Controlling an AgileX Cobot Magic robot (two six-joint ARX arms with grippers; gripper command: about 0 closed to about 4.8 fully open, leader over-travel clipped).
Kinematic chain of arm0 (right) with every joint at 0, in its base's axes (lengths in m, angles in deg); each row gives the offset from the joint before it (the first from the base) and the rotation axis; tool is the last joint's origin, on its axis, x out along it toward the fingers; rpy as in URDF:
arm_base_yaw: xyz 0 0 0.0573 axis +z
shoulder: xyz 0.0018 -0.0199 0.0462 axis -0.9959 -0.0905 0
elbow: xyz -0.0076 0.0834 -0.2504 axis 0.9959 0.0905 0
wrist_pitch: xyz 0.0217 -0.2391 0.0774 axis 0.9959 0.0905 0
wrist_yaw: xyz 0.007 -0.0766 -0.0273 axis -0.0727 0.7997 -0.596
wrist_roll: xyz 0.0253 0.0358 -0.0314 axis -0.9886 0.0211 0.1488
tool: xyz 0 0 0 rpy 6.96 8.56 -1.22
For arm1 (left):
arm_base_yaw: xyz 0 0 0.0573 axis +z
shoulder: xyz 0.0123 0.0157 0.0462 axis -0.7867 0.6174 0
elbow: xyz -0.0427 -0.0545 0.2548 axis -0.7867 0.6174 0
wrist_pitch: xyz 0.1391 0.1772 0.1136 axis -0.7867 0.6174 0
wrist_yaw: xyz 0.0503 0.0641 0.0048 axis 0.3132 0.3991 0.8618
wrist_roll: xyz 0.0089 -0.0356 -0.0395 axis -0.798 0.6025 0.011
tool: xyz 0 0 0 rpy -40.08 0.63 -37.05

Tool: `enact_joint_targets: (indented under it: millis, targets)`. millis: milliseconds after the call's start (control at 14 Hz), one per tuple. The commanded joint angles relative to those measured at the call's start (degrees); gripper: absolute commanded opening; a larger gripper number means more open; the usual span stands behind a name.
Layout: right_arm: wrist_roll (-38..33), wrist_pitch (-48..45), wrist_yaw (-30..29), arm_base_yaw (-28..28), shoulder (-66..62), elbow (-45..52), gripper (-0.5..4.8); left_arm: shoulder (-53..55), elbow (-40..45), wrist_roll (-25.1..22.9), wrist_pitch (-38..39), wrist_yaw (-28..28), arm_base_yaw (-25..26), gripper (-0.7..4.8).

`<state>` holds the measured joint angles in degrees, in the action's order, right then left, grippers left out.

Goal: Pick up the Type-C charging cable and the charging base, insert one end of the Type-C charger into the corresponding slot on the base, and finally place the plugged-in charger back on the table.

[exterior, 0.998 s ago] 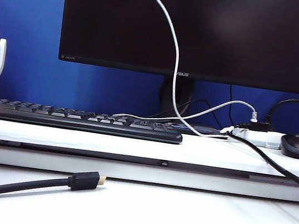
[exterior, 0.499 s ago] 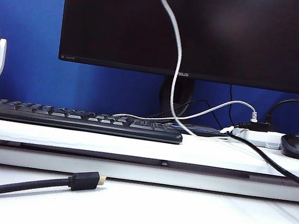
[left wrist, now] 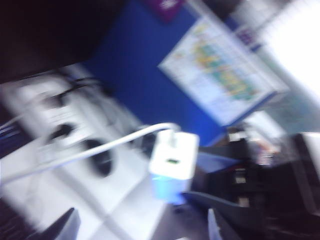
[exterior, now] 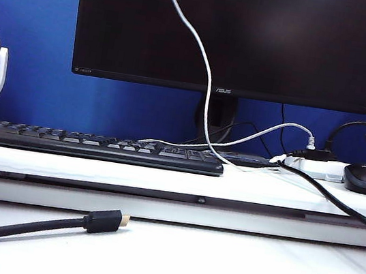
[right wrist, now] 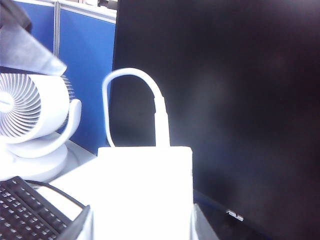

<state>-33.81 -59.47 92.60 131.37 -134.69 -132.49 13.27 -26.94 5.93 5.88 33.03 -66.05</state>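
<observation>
Right claw [right wrist: 140,227] clamps the small white rectangular plastic charging base [right wrist: 145,192], thin white Type-C cable [right wrist: 161,120] plugged in. Left claw [left wrist: 142,227] stands apart, empty, facing the base.

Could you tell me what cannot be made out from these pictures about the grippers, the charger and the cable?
- Exterior view: both grippers and the charging base are above the top edge; only the Type-C charging cable hangs into view.
- Left wrist view: motion blur smears the charging base; the left gripper is open, its finger ends cut off by the edge.
- Right wrist view: the charging base hides the right gripper fingertips holding it.
</observation>
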Motion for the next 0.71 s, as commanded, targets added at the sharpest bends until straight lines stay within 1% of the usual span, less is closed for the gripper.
enact_joint_targets:
  millis: [71,285,356,570,713]
  targets:
    - [0.2,-9.0,-0.2,-3.5,0.4,6.5,-0.01,0.2,-0.2,-6.6,4.9,7.5,-1.8,3.4]
    - [-0.6,-17.6,-1.0,-8.5,0.4,14.6,-0.01,1.9,-0.1,-6.5,5.7,8.4,-3.3,3.4]
    - [-2.9,-20.2,-2.4,-10.6,0.3,18.1,-0.01,3.1,-0.1,-6.5,6.0,8.4,-3.4,3.4]
    - [-6.6,-23.9,-4.7,-13.7,0.2,25.1,-0.01,5.0,-0.1,-5.9,5.8,8.4,-3.4,3.4]
    - [-6.7,-25.2,-4.7,-13.8,0.2,29.2,-0.01,6.0,0.2,-5.9,5.8,8.3,-3.7,3.37]
